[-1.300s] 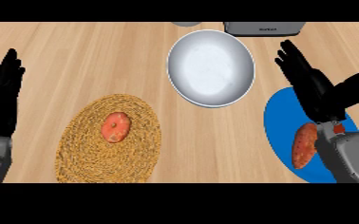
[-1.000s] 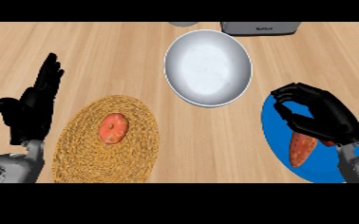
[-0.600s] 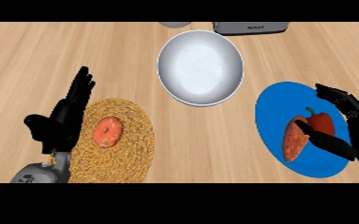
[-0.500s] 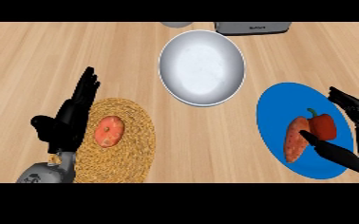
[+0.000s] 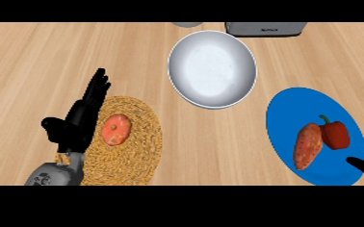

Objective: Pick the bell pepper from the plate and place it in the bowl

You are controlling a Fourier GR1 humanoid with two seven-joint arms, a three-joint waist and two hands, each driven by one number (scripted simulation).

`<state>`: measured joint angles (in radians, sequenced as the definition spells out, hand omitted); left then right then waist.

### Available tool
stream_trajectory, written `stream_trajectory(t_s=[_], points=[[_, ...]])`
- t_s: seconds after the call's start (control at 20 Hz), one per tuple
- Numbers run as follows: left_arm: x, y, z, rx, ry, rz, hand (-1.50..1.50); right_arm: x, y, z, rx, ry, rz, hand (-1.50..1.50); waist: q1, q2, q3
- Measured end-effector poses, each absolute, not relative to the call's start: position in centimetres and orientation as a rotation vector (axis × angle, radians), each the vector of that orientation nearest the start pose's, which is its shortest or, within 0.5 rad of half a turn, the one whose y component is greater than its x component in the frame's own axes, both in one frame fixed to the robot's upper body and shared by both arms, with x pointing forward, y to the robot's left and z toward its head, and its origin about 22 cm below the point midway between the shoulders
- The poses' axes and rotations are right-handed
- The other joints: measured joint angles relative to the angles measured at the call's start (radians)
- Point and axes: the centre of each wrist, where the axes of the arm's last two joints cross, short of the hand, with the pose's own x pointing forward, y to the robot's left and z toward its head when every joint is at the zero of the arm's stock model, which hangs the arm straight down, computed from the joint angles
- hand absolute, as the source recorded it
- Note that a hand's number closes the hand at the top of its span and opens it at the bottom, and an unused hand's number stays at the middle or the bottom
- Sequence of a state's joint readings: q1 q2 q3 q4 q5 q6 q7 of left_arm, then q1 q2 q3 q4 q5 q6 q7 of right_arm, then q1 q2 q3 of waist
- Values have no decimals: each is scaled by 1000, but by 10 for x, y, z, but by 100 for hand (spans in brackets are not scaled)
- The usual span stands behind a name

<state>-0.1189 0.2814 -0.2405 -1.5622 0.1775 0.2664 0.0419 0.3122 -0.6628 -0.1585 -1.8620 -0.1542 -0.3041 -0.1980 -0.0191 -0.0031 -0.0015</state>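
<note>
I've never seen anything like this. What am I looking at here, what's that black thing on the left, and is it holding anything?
You are looking steeply down at a wooden kitchen counter, as if from the robot's own head. The black shape at the left is the robot's left hand on a grey forearm, fingers straight and open, holding nothing. It lies over the edge of a round woven mat with an orange-red fruit or vegetable on it. Of the right hand only a dark tip shows at the lower right edge, so its fingers cannot be judged.

In the middle stands a white bowl. On the blue plate at the right lie a red bell pepper and a sweet potato, touching. At the top edge sits a grey appliance.
</note>
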Motion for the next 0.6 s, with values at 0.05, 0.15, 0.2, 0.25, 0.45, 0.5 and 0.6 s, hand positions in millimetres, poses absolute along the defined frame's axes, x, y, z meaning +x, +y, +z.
stream_trajectory(t_s=[0.05, 0.15, 0.2, 0.25, 0.45, 0.5, 0.6], points=[[265, 227, 32, 82, -1590, -92, 0, 168, -384, 102, -740, -1774, 215, -150, 2, 0, 0], [269, 227, 33, 75, -1586, -102, 0, 172, -381, 116, -741, -1724, 227, -150, 7, 2, 0], [270, 227, 31, 77, -1589, -105, 0, 172, -381, 123, -731, -1691, 235, -150, 8, 2, 0], [271, 228, 31, 77, -1591, -106, 0, 174, -380, 126, -724, -1657, 245, -150, 11, 2, 0], [274, 227, 35, 70, -1594, -110, 0, 183, -384, 133, -715, -1495, 288, -150, 18, 4, 0], [275, 225, 33, 72, -1594, -112, 0, 183, -386, 137, -709, -1461, 305, -150, 17, 4, 0], [274, 220, 31, 65, -1594, -112, 0, 189, -388, 140, -696, -1394, 329, -150, 20, 4, 1]])
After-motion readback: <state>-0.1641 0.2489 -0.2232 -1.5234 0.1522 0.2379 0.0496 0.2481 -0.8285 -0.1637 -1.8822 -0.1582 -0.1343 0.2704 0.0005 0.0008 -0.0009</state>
